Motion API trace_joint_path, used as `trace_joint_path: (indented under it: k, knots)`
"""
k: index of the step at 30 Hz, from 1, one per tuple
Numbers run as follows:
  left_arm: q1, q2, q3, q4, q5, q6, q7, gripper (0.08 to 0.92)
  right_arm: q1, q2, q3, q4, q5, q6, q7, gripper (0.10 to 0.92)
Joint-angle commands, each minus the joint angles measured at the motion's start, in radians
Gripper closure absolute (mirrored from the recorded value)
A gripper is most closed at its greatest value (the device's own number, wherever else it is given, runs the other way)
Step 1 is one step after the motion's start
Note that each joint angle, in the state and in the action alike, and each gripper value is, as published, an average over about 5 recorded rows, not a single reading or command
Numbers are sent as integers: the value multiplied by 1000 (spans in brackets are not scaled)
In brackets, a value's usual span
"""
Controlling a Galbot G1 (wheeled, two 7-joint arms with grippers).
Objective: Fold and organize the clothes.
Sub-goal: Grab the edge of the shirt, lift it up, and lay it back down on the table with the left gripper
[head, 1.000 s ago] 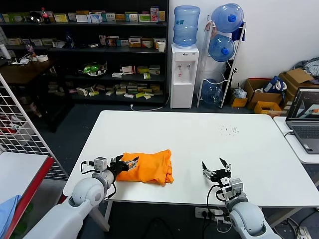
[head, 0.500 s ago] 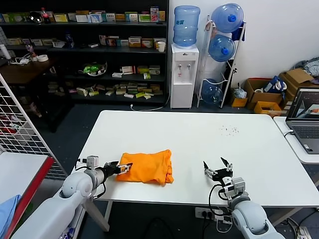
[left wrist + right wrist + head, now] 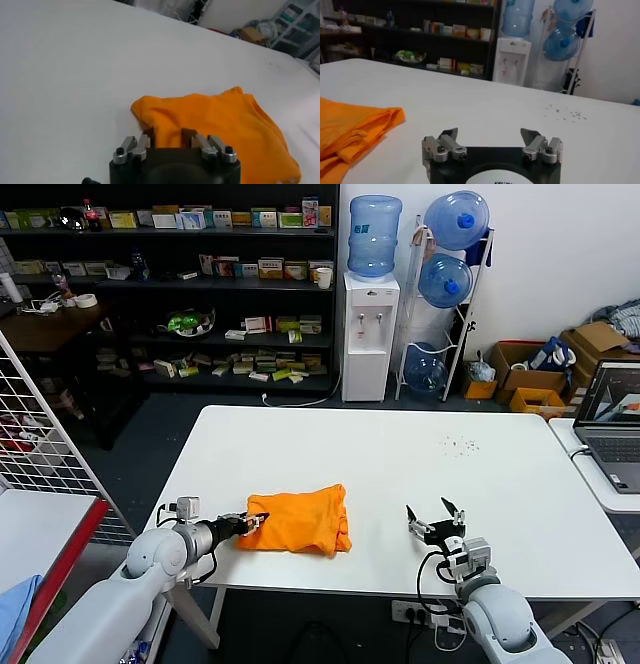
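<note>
The orange T-shirt (image 3: 300, 522) lies folded into a rough rectangle on the white table (image 3: 400, 446), near its front left edge. No lettering shows. My left gripper (image 3: 255, 521) is at the shirt's left end, low over the table, open, with its fingers either side of a bit of the fabric (image 3: 225, 125); in the left wrist view the gripper (image 3: 169, 136) has orange cloth between its fingers. My right gripper (image 3: 436, 524) is open and empty over bare table to the right of the shirt. In the right wrist view that gripper (image 3: 490, 132) has the shirt (image 3: 350, 125) off to one side.
A laptop (image 3: 615, 419) sits on a side table at the right. A wire rack (image 3: 40, 444) and a light blue cloth (image 3: 15, 609) are at the left. Shelves, a water dispenser (image 3: 370, 334) and boxes stand beyond the table. Small specks (image 3: 460, 444) lie on the far right of the table.
My left gripper drew back from over the shirt to the left, then came in again to the shirt's left end. The shirt and my right gripper have hardly moved.
</note>
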Motion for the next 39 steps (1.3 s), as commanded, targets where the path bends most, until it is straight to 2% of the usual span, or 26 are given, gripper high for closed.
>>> trace_joint_path:
  k: [1, 9, 12, 16, 21, 30, 39]
  knots:
    - [-1, -4, -12, -11, -65, 1, 4, 597, 2, 3, -2, 3, 0, -3, 2, 203]
    - [28, 24, -36, -91, -120, 3, -43, 837, 12, 9, -9, 0, 0, -4, 8, 203]
    - [49, 46, -55, -123, -123, 6, -56, 868, 19, 9, -16, -1, 0, -5, 10, 203]
    - [72, 112, -80, -141, -107, 9, -64, 868, 25, 6, -25, -1, -2, -7, 14, 203]
    - [67, 248, -101, -126, -20, 19, -63, 868, 33, 3, -38, 4, -2, -13, 21, 203]
    - [1, 474, -59, -41, 266, -11, -69, 868, 52, 7, -59, 17, -2, -20, 26, 203]
    - [-83, 661, -25, -4, 296, -38, -90, 868, 66, 21, -72, 20, -16, -17, 22, 203]
